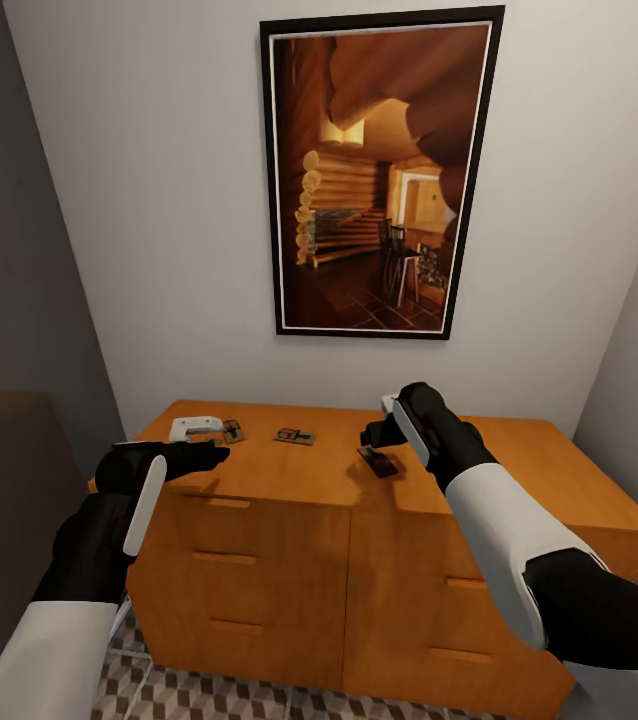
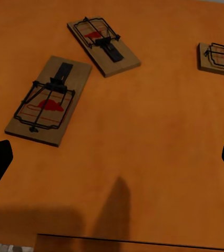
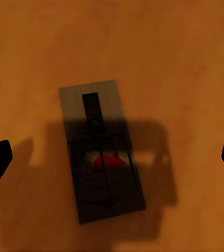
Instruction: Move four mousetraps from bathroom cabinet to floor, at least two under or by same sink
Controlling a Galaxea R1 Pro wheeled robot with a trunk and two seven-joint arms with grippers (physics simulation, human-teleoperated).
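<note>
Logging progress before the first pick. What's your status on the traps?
Both jaws open, empty. Right gripper above one mousetrap on the cabinet. Left gripper near three more mousetraps. Nothing in the way.

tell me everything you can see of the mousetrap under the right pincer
The mousetrap is a small flat rectangle of brown wood with dark wire parts, a dark bar toward one end and a red patch near its middle. It lies flat on the orange-brown cabinet top, in the shadow of the right pincer, which hovers open above it without touching. Nothing else touches it.
</note>
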